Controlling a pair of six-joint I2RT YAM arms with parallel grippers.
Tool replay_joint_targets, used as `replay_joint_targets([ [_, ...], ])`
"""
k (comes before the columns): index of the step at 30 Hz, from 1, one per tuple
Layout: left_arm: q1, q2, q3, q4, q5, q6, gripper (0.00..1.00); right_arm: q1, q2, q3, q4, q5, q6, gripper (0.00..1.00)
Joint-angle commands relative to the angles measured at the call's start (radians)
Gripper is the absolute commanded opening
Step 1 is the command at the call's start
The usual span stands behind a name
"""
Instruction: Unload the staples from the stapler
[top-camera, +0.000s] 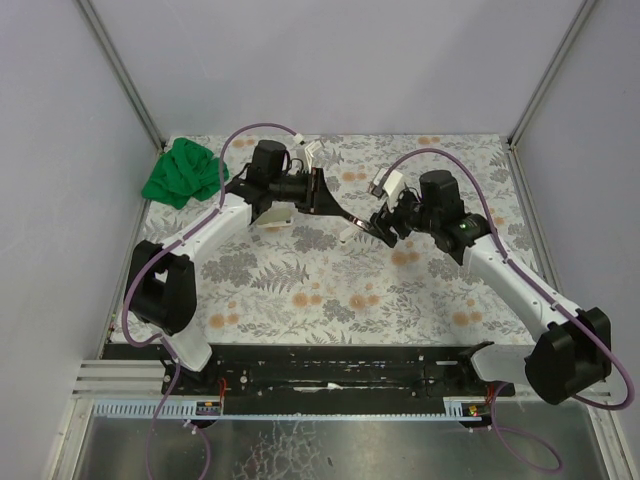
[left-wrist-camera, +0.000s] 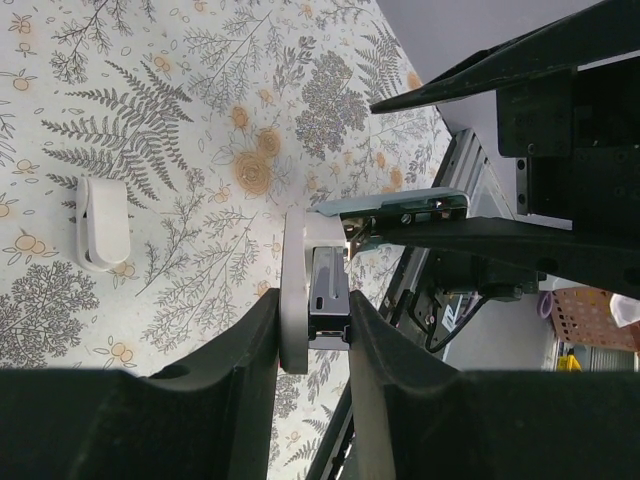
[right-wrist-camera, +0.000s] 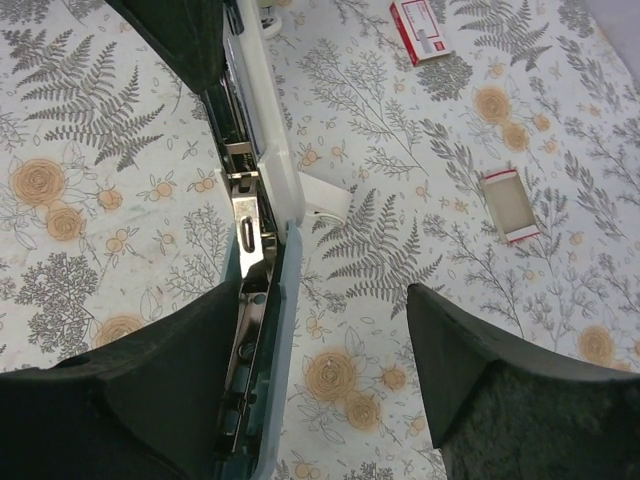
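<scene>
My left gripper (top-camera: 320, 192) holds the stapler (top-camera: 346, 213) above the middle of the table. In the left wrist view its fingers (left-wrist-camera: 250, 380) are shut on the stapler's white base and black magazine (left-wrist-camera: 328, 290). The stapler's teal top arm (left-wrist-camera: 400, 207) is swung open toward my right gripper (top-camera: 383, 225). In the right wrist view that gripper (right-wrist-camera: 322, 310) is open, with the teal arm (right-wrist-camera: 280, 330) and shiny metal rail (right-wrist-camera: 245, 235) lying along its left finger. The wide gap to the right finger holds nothing. The staples are hidden from every view.
A small white stapler-like piece (left-wrist-camera: 102, 222) lies on the floral cloth below the held stapler. A red-and-white box (right-wrist-camera: 421, 30) and its open tray (right-wrist-camera: 509, 205) lie further off. A green cloth (top-camera: 183, 172) is bunched at the back left corner.
</scene>
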Motion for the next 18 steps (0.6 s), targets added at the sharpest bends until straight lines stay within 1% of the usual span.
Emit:
replay_joint_targets([
  [1, 0.001, -0.033, -0.005, 0.081, 0.014, -0.023, 0.01, -0.005, 0.037, 0.064, -0.035, -0.071, -0.024, 0.75],
  [5, -0.004, -0.032, -0.004, 0.066, -0.008, -0.006, 0.01, 0.003, 0.04, 0.073, -0.042, -0.094, -0.026, 0.76],
  [11, -0.013, -0.016, -0.001, 0.051, -0.049, 0.002, 0.02, 0.02, 0.029, 0.067, -0.045, -0.087, -0.046, 0.76],
  [18, -0.017, -0.001, 0.011, 0.042, -0.061, -0.002, 0.02, 0.042, 0.008, 0.021, 0.017, -0.027, -0.053, 0.75],
])
